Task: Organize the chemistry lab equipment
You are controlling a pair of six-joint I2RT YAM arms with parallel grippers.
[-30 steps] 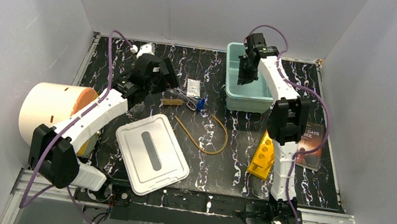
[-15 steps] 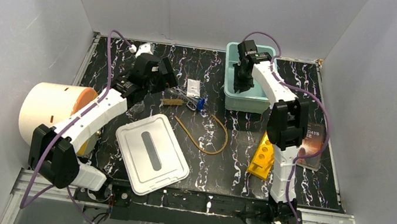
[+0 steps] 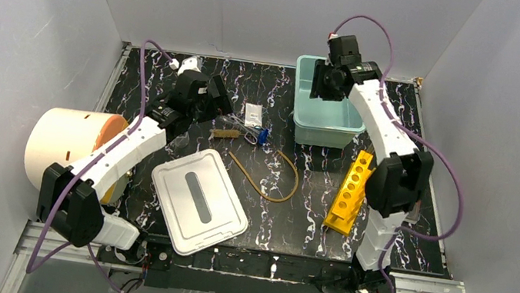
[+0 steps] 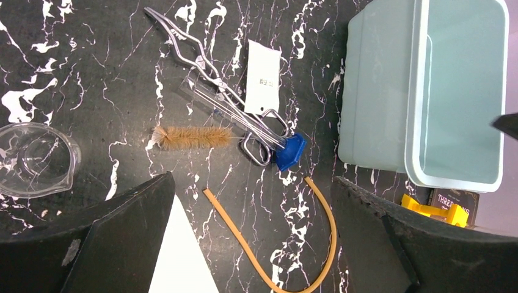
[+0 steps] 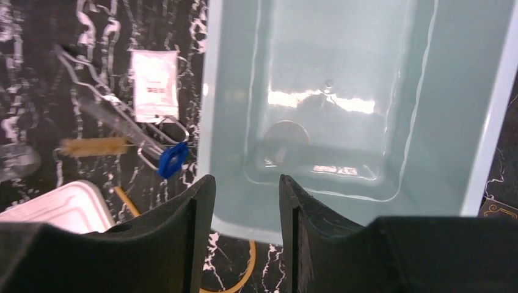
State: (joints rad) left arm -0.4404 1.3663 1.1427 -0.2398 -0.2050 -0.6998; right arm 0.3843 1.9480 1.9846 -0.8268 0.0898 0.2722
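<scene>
My left gripper point(image 3: 216, 105) point(image 4: 251, 183) hovers open over the loose items, holding nothing. Below it lie thin metal tongs point(image 4: 201, 61), a white packet point(image 4: 264, 76), a tan brush point(image 4: 192, 136), a small blue piece point(image 4: 289, 151) and an amber tubing loop point(image 4: 275, 244) point(image 3: 267, 182). A clear beaker point(image 4: 33, 160) stands at the left. My right gripper point(image 3: 322, 86) point(image 5: 246, 183) is open and empty above the near-left part of the teal bin point(image 3: 303, 98). A clear funnel point(image 5: 282, 135) lies on the bin's floor.
A white lid point(image 3: 198, 201) lies near the front, left of the tubing. A yellow tube rack point(image 3: 350, 191) stands beside the right arm, with a dark book point(image 4: 455, 198) to the right of it. The big cream cylinder point(image 3: 63, 140) sits at the left edge.
My right gripper has risen out of the bin and its jaws have widened. The right arm's elbow has swung to the right, uncovering the yellow rack. The left arm has not moved.
</scene>
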